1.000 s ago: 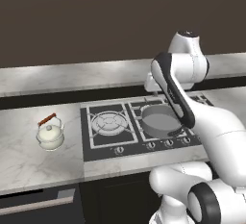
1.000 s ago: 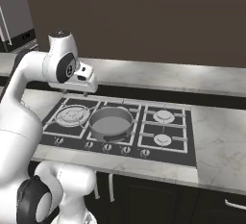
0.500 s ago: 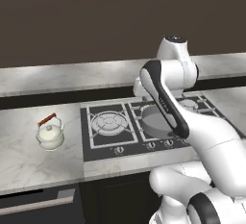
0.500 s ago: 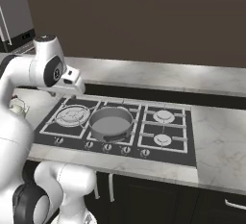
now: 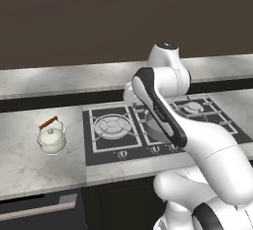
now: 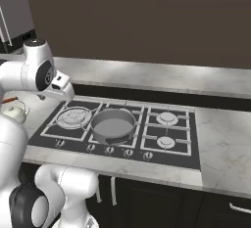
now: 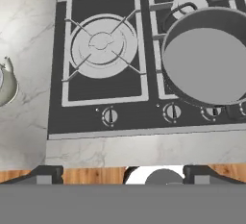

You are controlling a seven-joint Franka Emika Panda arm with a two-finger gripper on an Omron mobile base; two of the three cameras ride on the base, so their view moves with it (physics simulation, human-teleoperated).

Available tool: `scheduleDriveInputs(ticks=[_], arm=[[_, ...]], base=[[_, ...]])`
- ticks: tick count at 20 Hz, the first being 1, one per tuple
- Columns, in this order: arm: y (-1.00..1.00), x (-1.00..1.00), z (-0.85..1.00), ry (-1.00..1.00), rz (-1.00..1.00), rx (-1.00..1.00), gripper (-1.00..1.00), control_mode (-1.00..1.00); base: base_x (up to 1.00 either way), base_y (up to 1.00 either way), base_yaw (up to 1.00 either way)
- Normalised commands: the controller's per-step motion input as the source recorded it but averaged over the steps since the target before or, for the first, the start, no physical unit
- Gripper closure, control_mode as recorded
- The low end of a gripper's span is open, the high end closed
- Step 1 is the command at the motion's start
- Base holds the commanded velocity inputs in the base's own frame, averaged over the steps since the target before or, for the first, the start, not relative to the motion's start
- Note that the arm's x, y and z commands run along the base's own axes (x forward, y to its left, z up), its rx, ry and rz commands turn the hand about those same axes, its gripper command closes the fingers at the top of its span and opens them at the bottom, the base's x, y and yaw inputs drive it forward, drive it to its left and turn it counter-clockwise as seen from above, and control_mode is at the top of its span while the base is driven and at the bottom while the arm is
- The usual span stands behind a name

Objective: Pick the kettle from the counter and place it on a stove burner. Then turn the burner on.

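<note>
Well left of the cooktop [image 5: 158,125], the kettle [image 5: 51,138] sits upright on the counter [image 5: 29,165] — untouched. A grey pan [image 6: 113,125] covers 1 burner; the ringed burner [image 7: 102,45] beside it is bare. The jaws are parted — they hold nothing.

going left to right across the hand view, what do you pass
kettle → counter → stove burner → grey pan
</note>
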Motion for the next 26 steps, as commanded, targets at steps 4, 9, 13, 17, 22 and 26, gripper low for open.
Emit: scheduleDriveInputs(ticks=[4, 9, 13, 17, 22, 26], arm=[[0.49, 0.00, -0.19, 0.15, -0.02, 0.09, -1.00, -1.00], [0.51, 0.00, -0.21, 0.17, -0.01, 0.09, -1.00, -1.00], [0.55, 0.00, -0.13, 0.15, 0.00, 0.03, -1.00, -1.00], [0.57, 0.00, -0.07, 0.12, -0.03, 0.00, -1.00, -1.00], [0.56, 0.00, -0.03, 0.09, -0.05, 0.00, -1.00, -1.00], [0.58, 0.00, -0.03, 0.09, -0.03, 0.00, -1.00, -1.00]], base=[[0.00, 0.00, 0.00], [0.00, 0.00, 0.00], [0.00, 0.00, 0.00], [0.00, 0.00, 0.00], [0.00, 0.00, 0.00], [0.00, 0.00, 0.00]])
